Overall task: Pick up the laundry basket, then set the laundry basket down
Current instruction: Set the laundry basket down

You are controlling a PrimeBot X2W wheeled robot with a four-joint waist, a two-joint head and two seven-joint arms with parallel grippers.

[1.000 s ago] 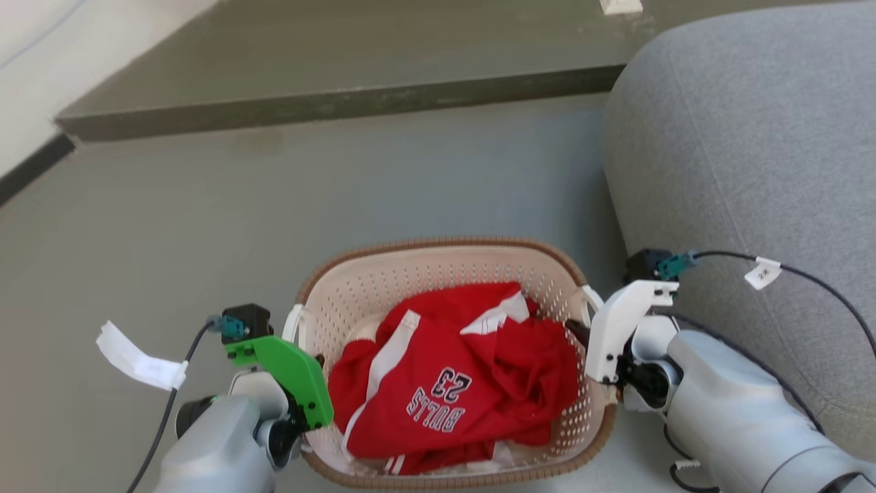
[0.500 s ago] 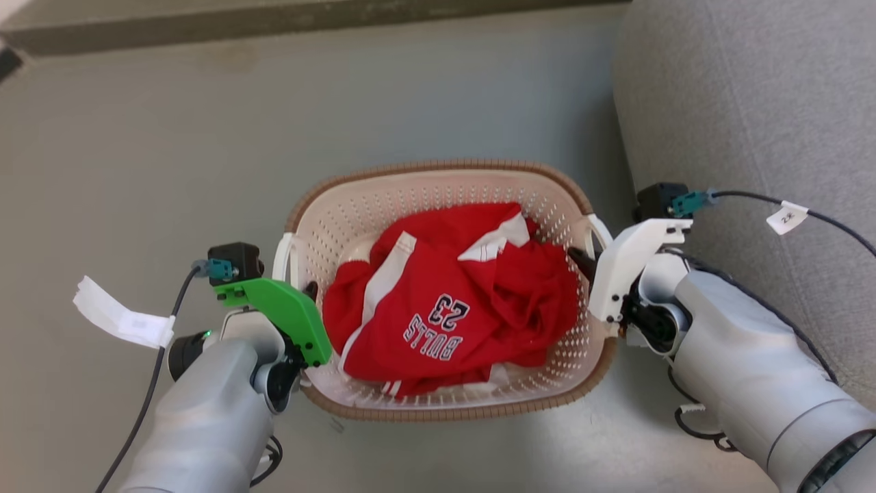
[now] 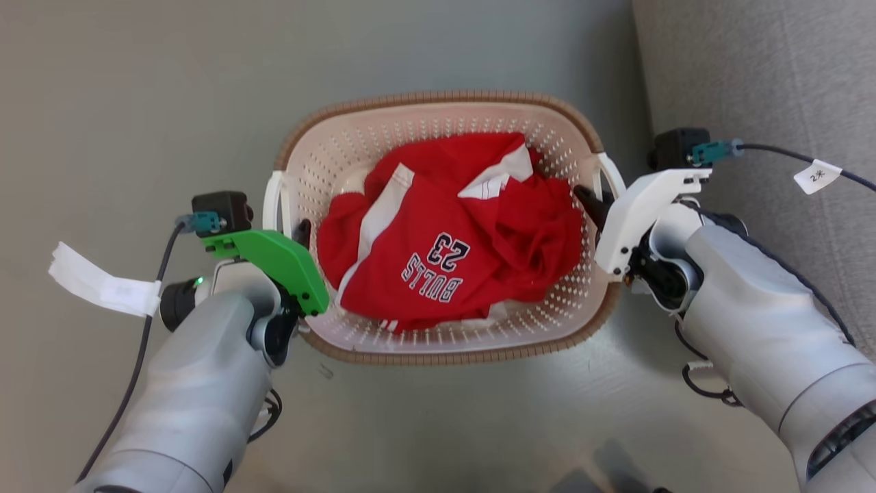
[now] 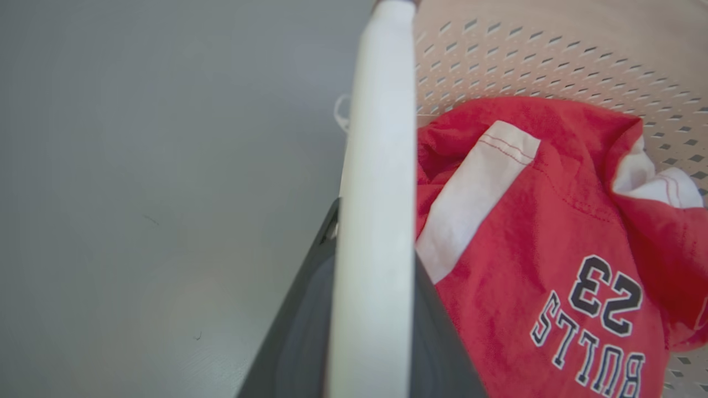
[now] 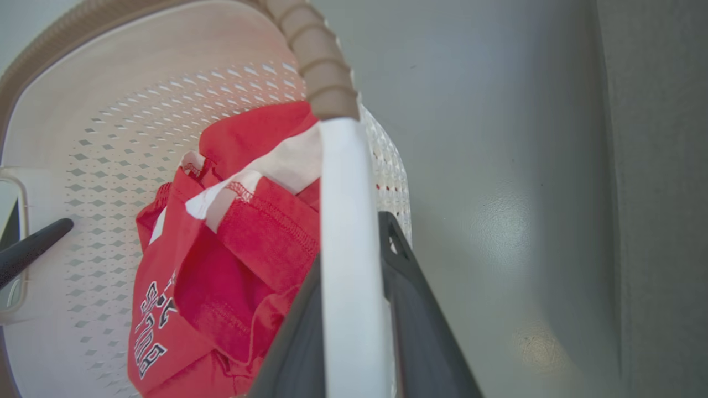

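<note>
Laundry basket (image 3: 410, 120) sits mid-view in the head camera, held at both ends. Left gripper (image 3: 295, 231) pinches the white handle (image 4: 379, 166) at the basket's 9 o'clock, a dark finger on either side. Right gripper (image 3: 590, 202) clamps the matching handle (image 5: 351, 232) at 3 o'clock. Whether the base touches the grey floor (image 3: 137, 103) I cannot tell. Doing this well means moving both arms level and together, clear of the grey sofa (image 3: 753, 68) at 3 o'clock. The red jersey (image 3: 445, 239) inside reads "BULLS 23". The cable tag (image 3: 818, 177) at 2 o'clock shows "2" plus an unclear mark.
</note>
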